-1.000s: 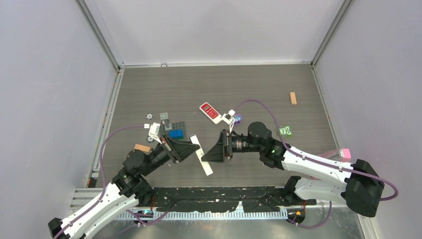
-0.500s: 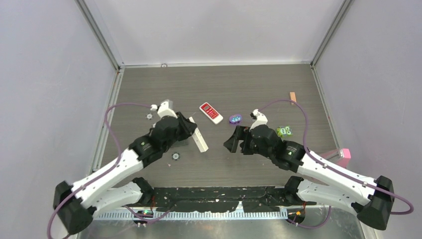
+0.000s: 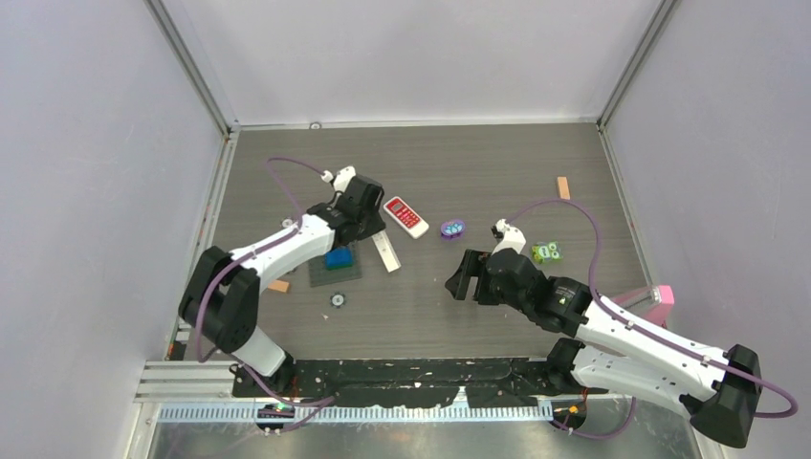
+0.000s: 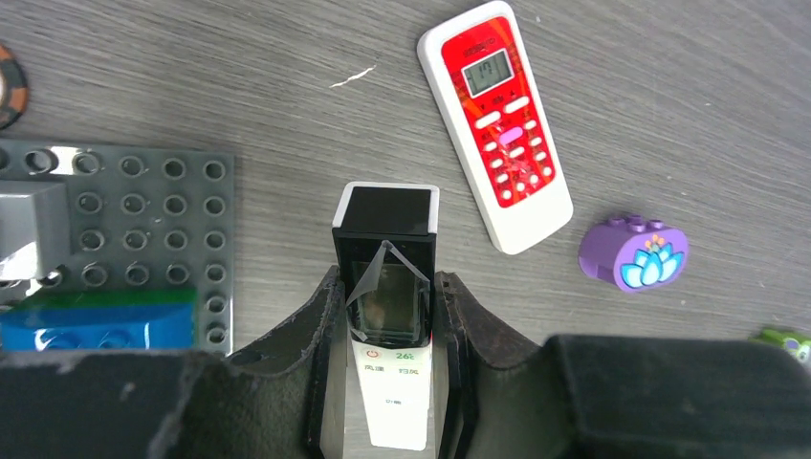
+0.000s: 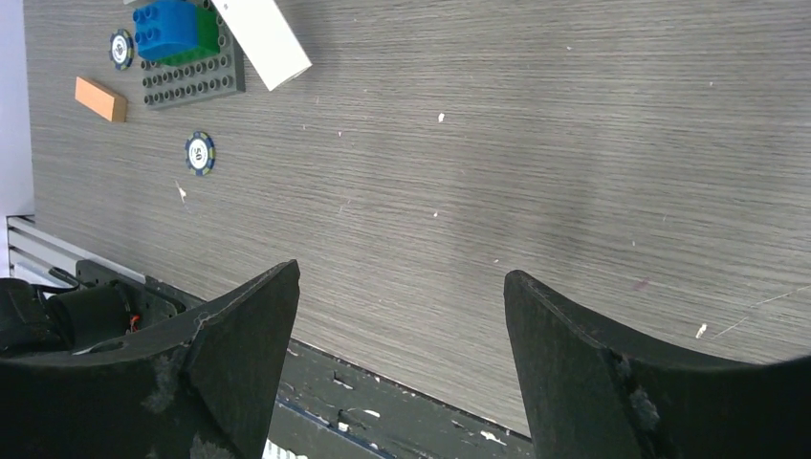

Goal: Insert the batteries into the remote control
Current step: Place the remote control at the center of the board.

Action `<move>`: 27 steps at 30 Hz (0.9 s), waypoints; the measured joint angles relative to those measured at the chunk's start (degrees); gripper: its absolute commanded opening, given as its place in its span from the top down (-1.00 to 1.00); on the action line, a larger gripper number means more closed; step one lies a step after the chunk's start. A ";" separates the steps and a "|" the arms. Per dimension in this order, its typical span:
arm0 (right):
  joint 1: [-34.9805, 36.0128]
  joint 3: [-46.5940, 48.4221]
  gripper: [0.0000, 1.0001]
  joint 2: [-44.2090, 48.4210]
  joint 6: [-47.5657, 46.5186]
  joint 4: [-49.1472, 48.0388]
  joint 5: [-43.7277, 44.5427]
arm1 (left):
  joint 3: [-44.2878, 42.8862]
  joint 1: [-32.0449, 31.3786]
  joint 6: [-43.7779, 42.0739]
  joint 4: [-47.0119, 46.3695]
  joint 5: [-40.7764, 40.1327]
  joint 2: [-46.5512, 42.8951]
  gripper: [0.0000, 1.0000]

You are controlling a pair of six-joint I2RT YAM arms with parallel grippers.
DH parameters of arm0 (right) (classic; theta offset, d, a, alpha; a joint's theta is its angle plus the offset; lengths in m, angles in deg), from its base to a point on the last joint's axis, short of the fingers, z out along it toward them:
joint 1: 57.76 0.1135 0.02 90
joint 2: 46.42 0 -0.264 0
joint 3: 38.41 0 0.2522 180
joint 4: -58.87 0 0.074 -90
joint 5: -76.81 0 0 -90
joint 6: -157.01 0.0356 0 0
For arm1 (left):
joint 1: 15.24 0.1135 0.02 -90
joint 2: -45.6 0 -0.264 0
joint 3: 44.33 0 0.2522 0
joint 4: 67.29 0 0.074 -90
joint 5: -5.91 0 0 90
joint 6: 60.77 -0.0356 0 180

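The narrow white remote control (image 4: 387, 287) with its black end pointing away sits between my left gripper's (image 4: 385, 279) fingers, which press on both of its long sides. In the top view the left gripper (image 3: 361, 218) is just left of the table's middle, and the remote (image 3: 386, 251) trails from it toward the near right. Its white end also shows in the right wrist view (image 5: 263, 38). My right gripper (image 3: 460, 276) is open and empty over bare table at centre right; it also shows in the right wrist view (image 5: 402, 279). No batteries are in view.
A wider white remote with a red face (image 3: 405, 216) and a purple brick (image 3: 452, 229) lie just beyond the left gripper. A grey baseplate (image 3: 344, 271) with a blue brick (image 3: 337, 256), a chip (image 3: 337, 299) and orange blocks (image 3: 563, 188) lie around.
My left arm has stretched toward the back, carrying the narrow remote away from the near centre. My right gripper has pulled back to the right and stays open.
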 measured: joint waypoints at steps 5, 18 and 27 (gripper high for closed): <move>0.00 -0.15 -0.66 -1.07 0.66 0.09 0.37 | -4.09 0.52 0.17 1.31 0.20 7.82 0.89; 0.00 -0.15 -0.66 -1.92 1.60 0.48 1.44 | -12.96 0.96 0.68 11.76 -3.02 16.11 -0.86; 0.00 2.45 -0.85 1.92 1.05 7.41 3.23 | -11.26 -1.68 -6.10 13.62 -3.02 10.03 -0.99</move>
